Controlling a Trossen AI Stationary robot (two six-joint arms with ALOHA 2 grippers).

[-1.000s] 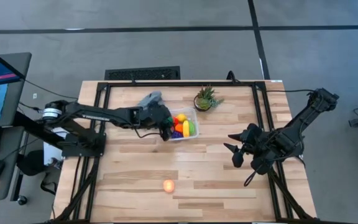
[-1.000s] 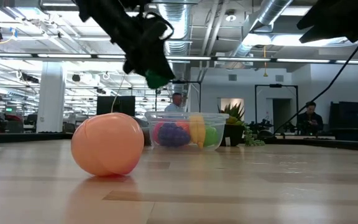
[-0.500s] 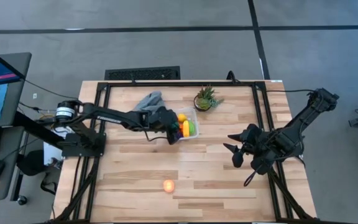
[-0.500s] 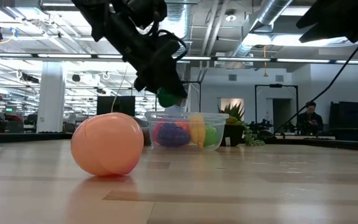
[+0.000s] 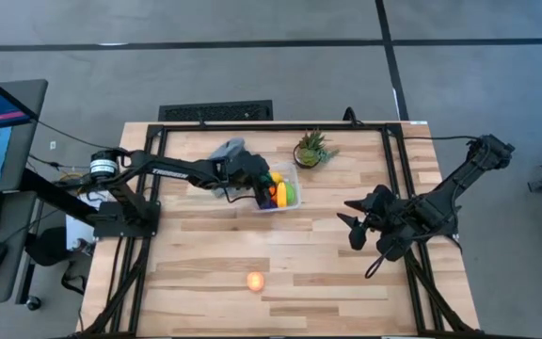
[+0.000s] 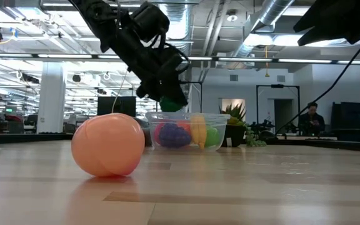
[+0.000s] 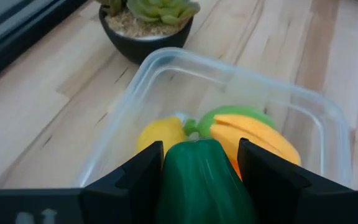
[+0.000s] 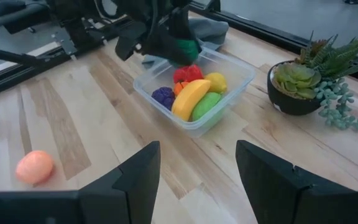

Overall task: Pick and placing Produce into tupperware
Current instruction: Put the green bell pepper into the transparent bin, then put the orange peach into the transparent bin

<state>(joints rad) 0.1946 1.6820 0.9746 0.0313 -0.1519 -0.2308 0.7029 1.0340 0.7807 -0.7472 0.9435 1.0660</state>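
The clear tupperware (image 5: 285, 192) stands at the table's far middle and holds a yellow banana (image 8: 190, 98), a red (image 8: 187, 73), a purple (image 8: 163, 96), a yellow (image 8: 216, 81) and a light green piece (image 8: 205, 104). My left gripper (image 5: 256, 191) hangs over its left rim, shut on a dark green vegetable (image 7: 199, 180). A peach fruit (image 5: 255, 281) lies alone on the table near the front edge. My right gripper (image 5: 351, 232) waits open above the table's right half, nothing between its fingers. My left gripper pinches the dark green vegetable's two sides (image 7: 166, 177) between its two fingers (image 7: 143, 169). The fingers slant down from the table's left. The vegetable (image 6: 171, 102) hangs clear, just above the tupperware's rim (image 6: 167, 115).
A spiky potted plant (image 5: 310, 151) stands just right of the tupperware at the far edge. A grey cloth (image 5: 230, 151) lies behind my left arm. Bare wood (image 5: 299, 254) spreads between the tupperware and the peach fruit.
My left gripper has sunk and moved toward the tupperware, carrying the dark green vegetable from higher up on the left down to just above the rim. It has stayed shut on it. The right arm has kept still.
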